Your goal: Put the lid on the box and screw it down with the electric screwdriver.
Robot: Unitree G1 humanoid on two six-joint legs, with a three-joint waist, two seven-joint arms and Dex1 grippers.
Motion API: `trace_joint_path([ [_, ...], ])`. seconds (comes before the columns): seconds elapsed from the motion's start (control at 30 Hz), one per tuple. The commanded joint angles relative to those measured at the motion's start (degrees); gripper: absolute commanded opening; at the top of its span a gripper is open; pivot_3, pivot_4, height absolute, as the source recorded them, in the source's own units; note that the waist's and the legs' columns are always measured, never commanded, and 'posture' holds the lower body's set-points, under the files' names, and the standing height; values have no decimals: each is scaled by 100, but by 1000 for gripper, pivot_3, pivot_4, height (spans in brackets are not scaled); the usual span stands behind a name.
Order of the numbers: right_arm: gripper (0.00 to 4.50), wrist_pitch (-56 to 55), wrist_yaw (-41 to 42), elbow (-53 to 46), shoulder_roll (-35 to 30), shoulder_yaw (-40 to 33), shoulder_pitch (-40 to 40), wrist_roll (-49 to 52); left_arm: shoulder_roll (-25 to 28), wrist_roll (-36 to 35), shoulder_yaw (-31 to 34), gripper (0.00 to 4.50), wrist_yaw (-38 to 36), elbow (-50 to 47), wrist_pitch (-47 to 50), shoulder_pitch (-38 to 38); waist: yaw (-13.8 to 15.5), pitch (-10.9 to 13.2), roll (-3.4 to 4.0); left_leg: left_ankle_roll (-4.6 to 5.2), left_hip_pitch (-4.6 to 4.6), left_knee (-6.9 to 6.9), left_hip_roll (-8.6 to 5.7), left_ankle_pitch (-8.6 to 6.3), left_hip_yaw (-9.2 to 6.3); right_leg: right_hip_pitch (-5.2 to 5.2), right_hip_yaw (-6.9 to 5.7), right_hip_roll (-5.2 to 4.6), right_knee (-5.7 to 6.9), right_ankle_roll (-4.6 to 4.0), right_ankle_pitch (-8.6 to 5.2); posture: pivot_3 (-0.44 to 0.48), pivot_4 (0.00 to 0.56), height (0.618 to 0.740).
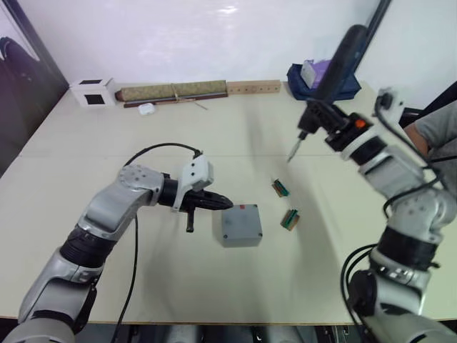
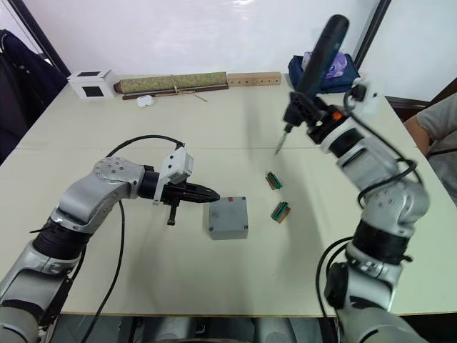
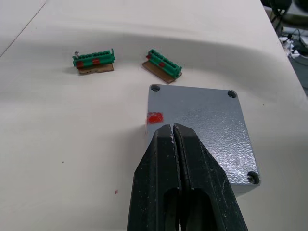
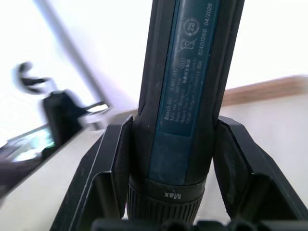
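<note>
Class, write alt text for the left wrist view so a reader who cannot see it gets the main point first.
The left gripper, black fingers shut together, rests over the near edge of the lid seated on the grey box, beside a red sticker. Beyond the box, two green terminal blocks lie on the pale table.

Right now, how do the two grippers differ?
The left gripper has its fingers shut and empty, low beside the box; the right gripper is raised above the table, fingers shut on the electric screwdriver, bit pointing down. Both have black fingers.
</note>
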Motion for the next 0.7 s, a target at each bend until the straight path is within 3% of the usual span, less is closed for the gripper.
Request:
trace_joint_path([
  [0.03,1891,-527,58,-819,142,372,358,-21,-92,168,-115,0,-99,84,-230,-129,-17,0,0,0,0,3,-5,0,1,3,1,-4,-1,4,2,0,150,740],
  [0.33,1891,-1267,-6,-1264,383,1693,1132,-867,89,1390,-1049,0,-554,716,-1467,23,-66,-3,3,0,15,-1,-4,1,-2,6,1,23,0,9,5,0,150,740],
  [0.43,1891,-1365,-55,-1258,482,1843,1228,-898,-194,1254,-827,0,-347,819,-1388,-5,-57,-4,5,0,47,-2,-5,1,6,38,6,20,0,8,5,0,150,740],
  [0.7,1891,-1646,-51,-1102,502,2083,1439,-1225,-210,1183,-699,0,-372,549,-1084,119,-49,-5,3,2,79,-2,-5,0,-6,85,-2,19,-13,8,5,0,150,740],
])
